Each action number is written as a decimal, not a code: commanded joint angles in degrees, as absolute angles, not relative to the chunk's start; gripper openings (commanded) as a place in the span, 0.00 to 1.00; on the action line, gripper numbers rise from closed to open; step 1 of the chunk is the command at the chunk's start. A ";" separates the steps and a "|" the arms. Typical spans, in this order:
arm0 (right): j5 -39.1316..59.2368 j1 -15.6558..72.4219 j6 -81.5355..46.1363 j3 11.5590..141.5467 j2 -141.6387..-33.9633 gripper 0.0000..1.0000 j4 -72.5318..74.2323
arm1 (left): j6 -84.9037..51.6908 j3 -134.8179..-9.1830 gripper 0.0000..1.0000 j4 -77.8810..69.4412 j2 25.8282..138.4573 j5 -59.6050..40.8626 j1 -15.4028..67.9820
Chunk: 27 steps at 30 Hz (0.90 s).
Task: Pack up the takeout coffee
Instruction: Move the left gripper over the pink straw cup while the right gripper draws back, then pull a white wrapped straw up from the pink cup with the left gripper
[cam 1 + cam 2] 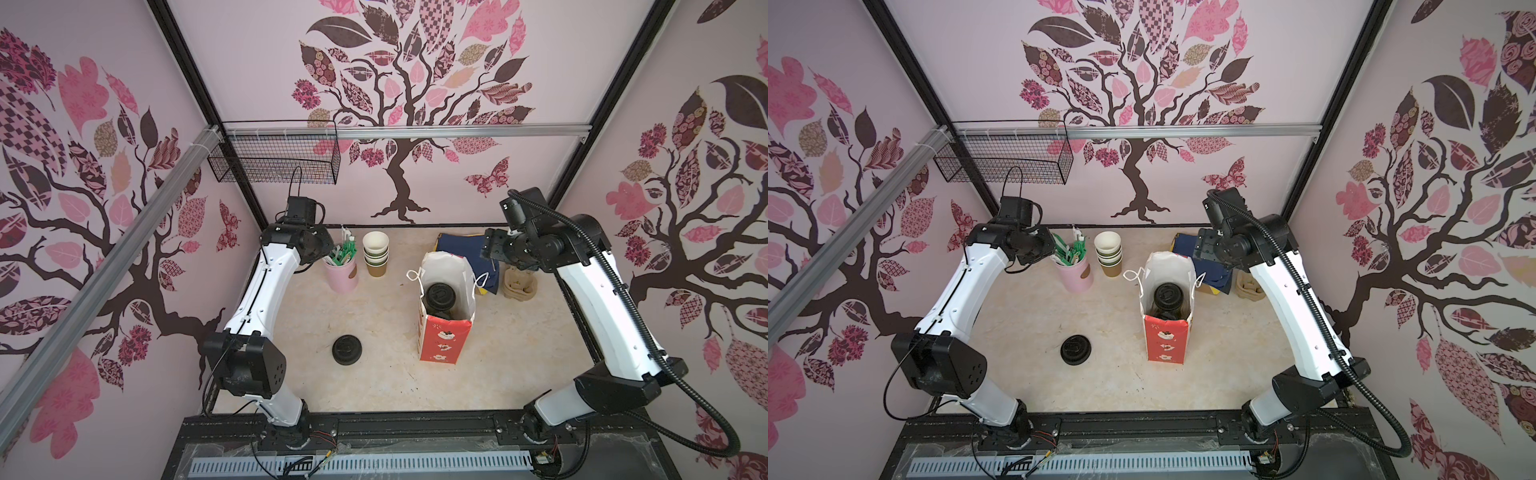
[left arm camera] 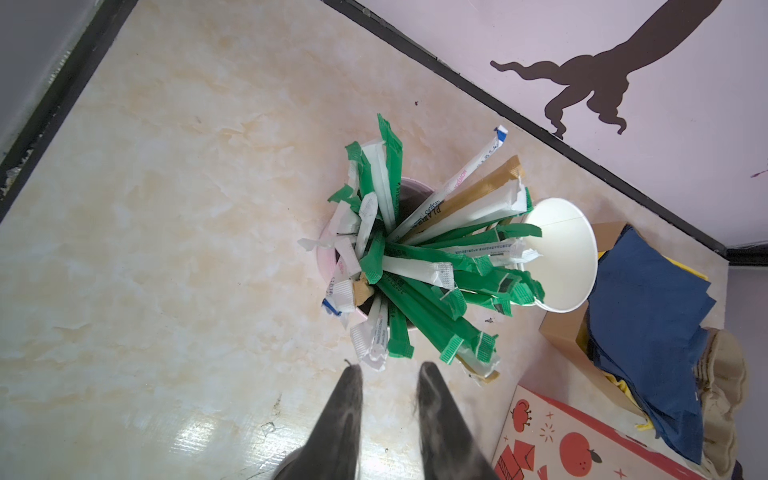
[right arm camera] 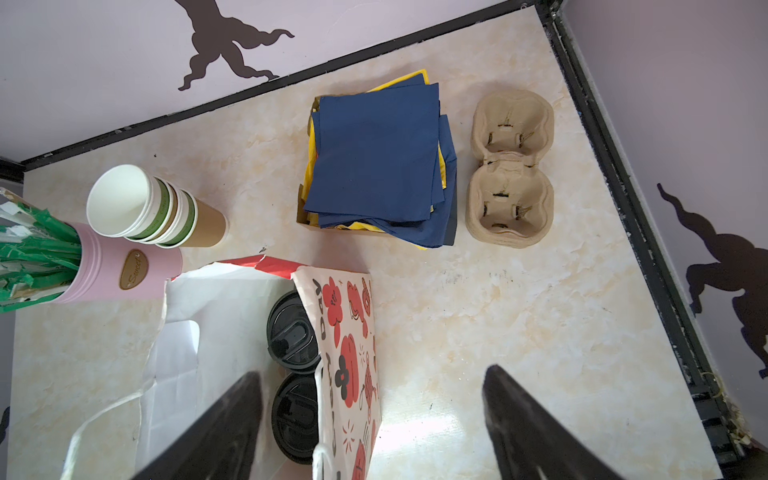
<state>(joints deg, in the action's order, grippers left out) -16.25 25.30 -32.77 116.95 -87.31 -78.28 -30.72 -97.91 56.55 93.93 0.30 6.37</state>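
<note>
Well, the straw cup (image 1: 341, 277) crowds my left pincer (image 2: 390, 372), jaws narrowly apart, empty; both coffees (image 3: 293, 332) stand in the paper bag (image 3: 349, 324), near-left of my wide-apart right pincer (image 3: 372, 371).

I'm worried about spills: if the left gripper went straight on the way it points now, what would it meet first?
Most likely the wrapped straws fanning out of the pink cup. Their nearest ends lie just ahead of the left gripper, though the depth is hard to judge.

Pink tree-print walls (image 1: 415, 83); beige marbled tabletop (image 1: 374, 386).
</note>
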 commanded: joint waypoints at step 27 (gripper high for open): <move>-17.01 24.87 -36.89 115.45 -85.56 0.85 -80.68 | -29.13 -95.27 0.07 54.09 97.93 1.76 6.42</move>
<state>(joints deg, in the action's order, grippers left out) -16.27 25.30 -33.45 115.42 -87.15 -78.26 -29.87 -96.47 54.92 97.17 1.89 6.37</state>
